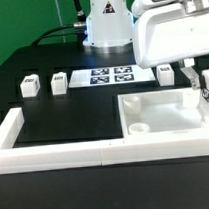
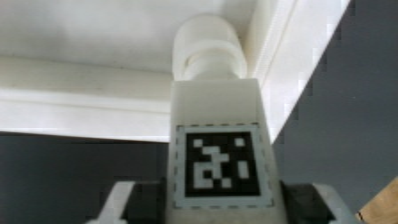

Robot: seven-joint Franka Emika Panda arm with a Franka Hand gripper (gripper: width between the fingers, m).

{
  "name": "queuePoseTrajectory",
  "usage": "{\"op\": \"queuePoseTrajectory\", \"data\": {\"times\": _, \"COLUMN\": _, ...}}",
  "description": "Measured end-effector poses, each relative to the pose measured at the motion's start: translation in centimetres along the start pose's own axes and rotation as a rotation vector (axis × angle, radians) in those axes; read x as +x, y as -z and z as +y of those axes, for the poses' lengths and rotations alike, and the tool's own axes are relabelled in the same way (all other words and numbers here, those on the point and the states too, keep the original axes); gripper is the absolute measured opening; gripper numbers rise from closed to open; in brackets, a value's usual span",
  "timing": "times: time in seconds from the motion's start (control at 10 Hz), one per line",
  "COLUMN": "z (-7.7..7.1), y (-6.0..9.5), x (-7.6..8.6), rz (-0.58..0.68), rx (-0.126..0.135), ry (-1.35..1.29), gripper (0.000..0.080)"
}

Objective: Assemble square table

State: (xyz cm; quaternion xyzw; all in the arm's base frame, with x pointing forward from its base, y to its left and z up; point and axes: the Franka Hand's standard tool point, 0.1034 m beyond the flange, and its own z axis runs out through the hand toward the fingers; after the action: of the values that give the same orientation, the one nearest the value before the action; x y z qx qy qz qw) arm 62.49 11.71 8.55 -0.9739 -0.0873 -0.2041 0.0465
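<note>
Pinching blocky white leg [image 2: 214,110], smooth rimmed slab [image 1: 171,114]

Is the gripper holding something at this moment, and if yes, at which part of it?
Yes: the gripper holds one white leg, its fingers closed on the two sides of the square tagged end; the round end points away.

Four white tagged legs [image 1: 29,86] are in sight. There is one square white tabletop [image 1: 168,117], showing three round sockets [image 1: 141,127]. One marker board [image 1: 91,77] carries four tags [image 1: 103,75]. The low fence [image 1: 55,154] shows at least two white bars.
</note>
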Motion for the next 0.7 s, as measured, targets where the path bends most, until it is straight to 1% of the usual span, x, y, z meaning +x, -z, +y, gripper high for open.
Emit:
{"op": "queuePoseTrajectory", "data": {"times": 0.1, "z": -0.05, "y": -0.28, "x": -0.21, "rz": 0.002, "rx": 0.0, "ry": -0.001, "gripper": 0.029}}
{"op": "queuePoseTrajectory", "data": {"times": 0.3, "z": -0.21, "y": -0.34, "x": -0.3, "rz": 0.046, "rx": -0.007, "ry": -0.001, "gripper": 0.029}}
{"op": "queuePoseTrajectory", "data": {"times": 0.5, "z": -0.47, "y": -0.22, "x": -0.73, "rz": 0.108, "rx": -0.03, "ry": 0.0, "gripper": 0.029}}
{"op": "queuePoseTrajectory", "data": {"times": 0.6, "z": -0.45, "y": -0.19, "x": -0.83, "rz": 0.115, "rx": -0.039, "ry": 0.003, "gripper": 0.029}}
{"op": "queuePoseTrajectory", "data": {"times": 0.7, "z": -0.39, "y": -0.19, "x": -0.81, "rz": 0.115, "rx": -0.041, "ry": 0.009, "gripper": 0.0291}}
